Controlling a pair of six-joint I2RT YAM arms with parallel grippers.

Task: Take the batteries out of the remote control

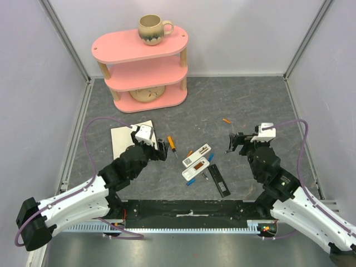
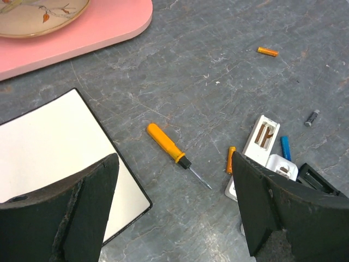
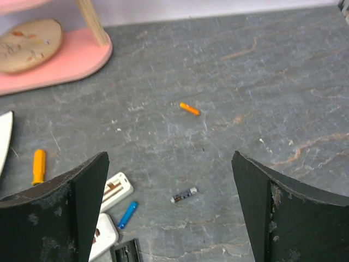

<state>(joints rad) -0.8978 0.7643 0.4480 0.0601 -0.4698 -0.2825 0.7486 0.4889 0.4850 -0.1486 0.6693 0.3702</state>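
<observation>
The left claw (image 1: 162, 149) and the right claw (image 1: 233, 143) both hang over the grey table (image 1: 250, 100). Both are wide open with nothing in them. In the wrist views only their black fingers (image 2: 76, 218) show, and these are cut off at the bottom edge.

Closest to the arms lies one black strip (image 1: 219, 181). Left of it, on the table, is the first blue battery (image 1: 191, 181), right by the near end of the nearer white remote (image 1: 196, 168). There are two remotes, side by side. The farther white remote (image 1: 199, 152) has its back open, but I cannot tell if anything is inside. The second blue battery (image 1: 211, 157) lies on the table just right of the remotes, at the far end of the strip. That makes two blue batteries. Both slant from near-left to far-right, the same way the remotes do. Each wrist view shows only one of them. In the left wrist view a finger hides much of the nearer remote.

There are two small grey bits (image 3: 183, 195), too tiny to make out. There are two orange bits, one by the remotes (image 1: 189, 153) and one farther off (image 1: 226, 120). There is one screwdriver (image 1: 172, 146) and one white pad (image 1: 125, 142), partly under the left arm.

Farthest away stands a pink shelf (image 1: 142, 53) with one mug (image 1: 153, 28) on top. One dish (image 1: 147, 92) sits half hidden at the bottom.
</observation>
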